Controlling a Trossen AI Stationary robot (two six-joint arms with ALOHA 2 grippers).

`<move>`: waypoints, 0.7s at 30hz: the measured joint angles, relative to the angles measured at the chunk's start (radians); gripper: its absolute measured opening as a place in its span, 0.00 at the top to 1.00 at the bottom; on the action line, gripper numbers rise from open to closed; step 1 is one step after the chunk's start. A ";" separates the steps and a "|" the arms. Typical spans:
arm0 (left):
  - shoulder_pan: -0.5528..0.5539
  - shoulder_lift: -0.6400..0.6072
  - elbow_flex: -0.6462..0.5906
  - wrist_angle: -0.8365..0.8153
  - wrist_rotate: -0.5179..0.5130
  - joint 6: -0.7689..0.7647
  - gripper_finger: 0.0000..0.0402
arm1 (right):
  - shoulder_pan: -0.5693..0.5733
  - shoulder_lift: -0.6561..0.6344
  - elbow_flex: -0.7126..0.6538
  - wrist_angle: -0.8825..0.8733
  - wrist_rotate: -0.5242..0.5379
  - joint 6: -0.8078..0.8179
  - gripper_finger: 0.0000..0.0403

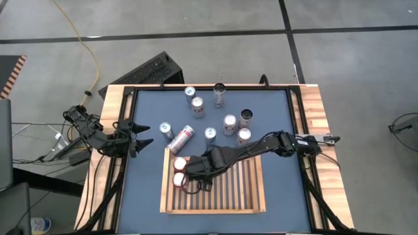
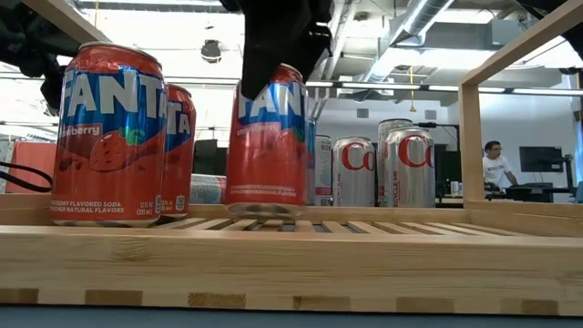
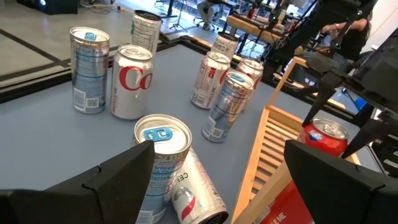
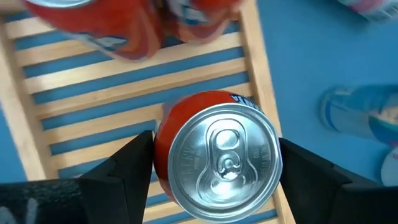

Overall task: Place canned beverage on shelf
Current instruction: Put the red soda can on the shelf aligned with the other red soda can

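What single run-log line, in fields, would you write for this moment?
right claw: around upright red Fanta can on shelf | left claw: open, waiting at table's left edge | shelf: two more Fanta cans | silver cans: on table

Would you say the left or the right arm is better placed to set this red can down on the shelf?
Right. The right gripper straddles the red can over the shelf; the left gripper waits open off its edge.

The high view looks straight down on the whole blue table (image 1: 147, 124) — the low view sits level at the shelf (image 2: 273, 260) rim, close up. Each wrist view peers past its own fingers; all four share the shelf's red cans (image 4: 217, 155)
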 joint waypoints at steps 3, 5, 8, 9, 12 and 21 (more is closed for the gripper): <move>0.000 0.000 0.000 -0.003 0.000 0.000 0.13 | 0.001 0.000 0.000 0.027 -0.036 -0.037 0.27; 0.000 0.000 0.000 -0.005 0.000 0.000 0.13 | 0.001 0.000 0.000 0.052 -0.042 -0.037 0.25; 0.000 0.000 0.000 -0.007 0.000 0.000 0.13 | 0.002 0.000 0.000 0.061 -0.043 -0.037 0.22; 0.000 0.000 0.000 -0.007 0.001 0.000 0.13 | 0.001 0.000 0.000 0.060 -0.043 -0.037 0.21; 0.000 0.000 0.000 -0.007 0.001 -0.001 0.13 | 0.001 0.000 0.000 0.059 -0.043 -0.023 0.19; 0.000 0.000 0.000 -0.007 0.002 -0.003 0.13 | -0.002 -0.009 0.000 0.079 -0.145 0.058 0.18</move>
